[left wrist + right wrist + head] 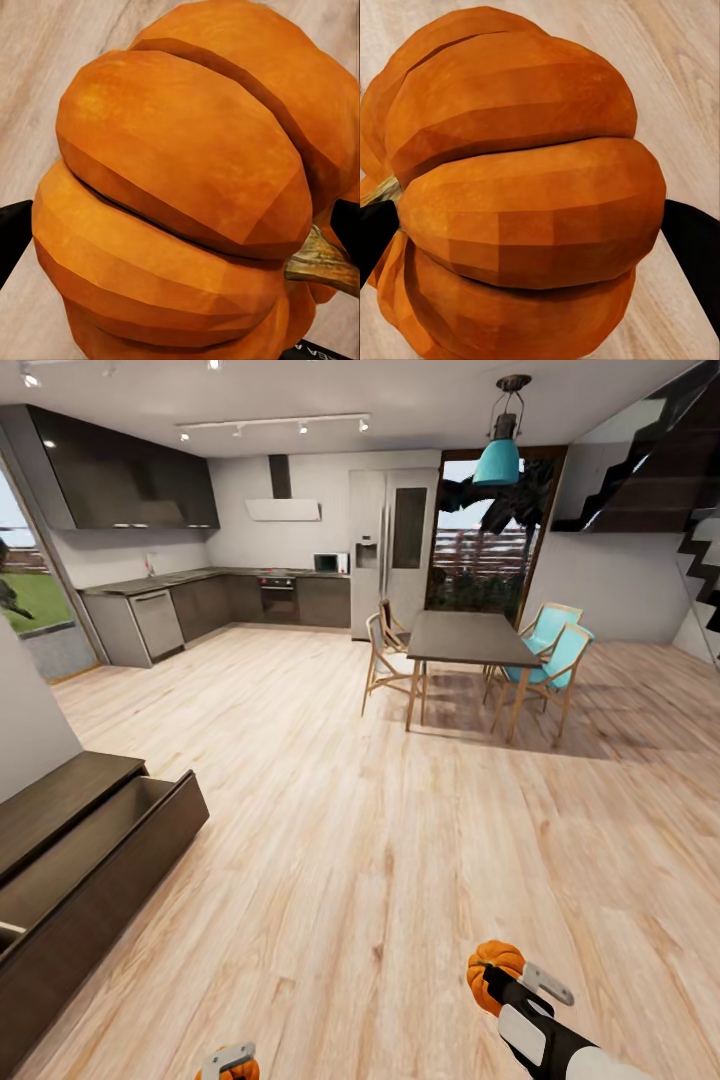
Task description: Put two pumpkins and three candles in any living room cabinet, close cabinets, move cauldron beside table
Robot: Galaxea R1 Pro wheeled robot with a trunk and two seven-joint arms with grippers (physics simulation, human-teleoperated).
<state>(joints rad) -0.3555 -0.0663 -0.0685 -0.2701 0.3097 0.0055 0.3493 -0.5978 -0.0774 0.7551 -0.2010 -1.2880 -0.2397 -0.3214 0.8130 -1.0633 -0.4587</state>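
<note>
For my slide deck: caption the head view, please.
Both tools carry pumpkins over wood floor, open cabinet drawer at left.

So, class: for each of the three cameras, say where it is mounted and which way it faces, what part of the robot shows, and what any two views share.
Head view: on the robot's head, facing forward and down over the wood floor; right gripper and left gripper show low in the picture.
Left wrist view: near the left gripper, looking along its dark fingers at the left pumpkin.
Right wrist view: near the right gripper, looking along its fingers at the right pumpkin.
Shared: both pumpkins also show in the head view, above that floor.
</note>
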